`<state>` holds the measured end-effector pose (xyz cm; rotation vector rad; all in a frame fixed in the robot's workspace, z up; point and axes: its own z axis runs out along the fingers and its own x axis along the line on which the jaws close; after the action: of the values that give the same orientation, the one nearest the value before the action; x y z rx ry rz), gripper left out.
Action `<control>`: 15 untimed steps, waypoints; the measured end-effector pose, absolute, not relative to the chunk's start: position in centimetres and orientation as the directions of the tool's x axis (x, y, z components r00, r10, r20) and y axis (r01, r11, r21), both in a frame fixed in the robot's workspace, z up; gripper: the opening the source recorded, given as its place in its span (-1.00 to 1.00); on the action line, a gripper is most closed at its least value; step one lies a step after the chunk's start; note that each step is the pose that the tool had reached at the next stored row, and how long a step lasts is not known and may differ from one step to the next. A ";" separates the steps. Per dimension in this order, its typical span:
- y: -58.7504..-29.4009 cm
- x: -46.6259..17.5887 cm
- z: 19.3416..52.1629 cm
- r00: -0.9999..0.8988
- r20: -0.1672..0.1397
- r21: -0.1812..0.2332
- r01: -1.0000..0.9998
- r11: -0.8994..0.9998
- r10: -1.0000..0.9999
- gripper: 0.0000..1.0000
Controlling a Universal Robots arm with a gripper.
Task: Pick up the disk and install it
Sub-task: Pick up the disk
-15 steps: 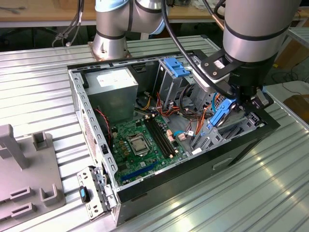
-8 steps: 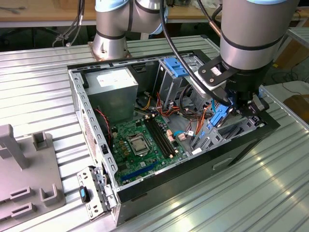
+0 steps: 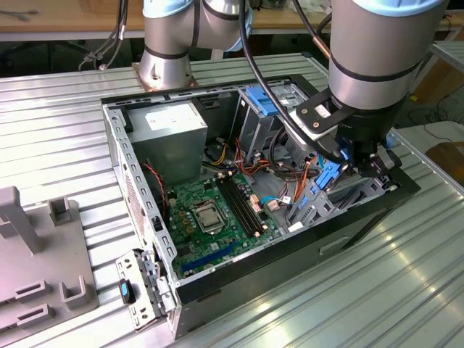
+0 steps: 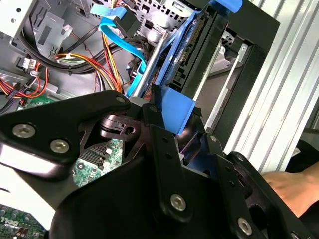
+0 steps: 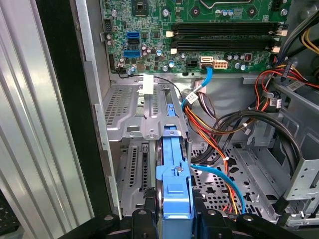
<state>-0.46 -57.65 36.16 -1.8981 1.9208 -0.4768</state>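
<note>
Pinched between black fingers of hand [image 5: 174,222]: disk [image 5: 174,191], stood on edge, blue carrier end in grip. Juts straight out from hand, along metal drive cage [image 5: 149,119] at corner of open computer case [image 3: 116,145]. Beyond: orange and blue cables [image 5: 214,144], then green motherboard [image 5: 199,30]. Under case: ribbed table [image 3: 58,101].
</note>
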 end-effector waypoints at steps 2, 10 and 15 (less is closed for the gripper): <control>-57.7 -0.5 36.1 -0.001 -0.041 -0.503 -0.864 0.021 -0.999 -0.26; -57.7 -0.5 35.6 -0.001 -0.047 -0.503 -0.864 0.024 -0.999 -0.26; -57.7 -0.5 35.6 -0.001 -0.047 -0.504 -0.864 0.025 -0.999 -0.12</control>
<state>-0.46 -57.65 35.55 -1.8939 1.9197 -0.4709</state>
